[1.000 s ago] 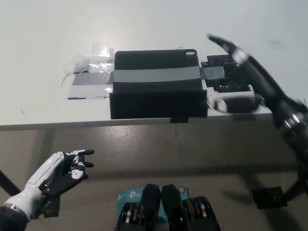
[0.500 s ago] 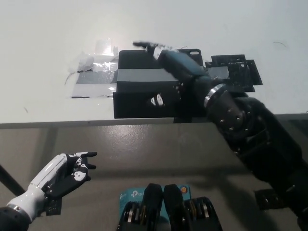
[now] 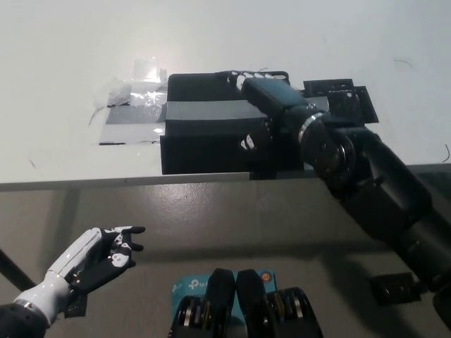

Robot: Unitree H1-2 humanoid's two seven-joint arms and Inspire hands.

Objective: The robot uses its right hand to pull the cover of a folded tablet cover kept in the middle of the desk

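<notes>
Head view: the right robot hand (image 3: 255,95) lies flat over the far right part of the cover (image 3: 211,127), fingers stretched toward its far edge and thumb down over the near half; whether they have caught an edge is hard to tell, so its grip cannot be judged. The black arm hides part of the cover's right side and only the lower part of the dark block (image 3: 345,102) just right of the hand. The cover sits folded on the white bench (image 3: 70,56), under and to the left of the hand, its near edge close to the bench's front edge, a grey band across its middle. Left of it, clear tape (image 3: 130,95) shines and blurs in glare. The left robot hand (image 3: 99,255) rests low, below the bench edge, fingers loosely apart, holding nothing.
</notes>
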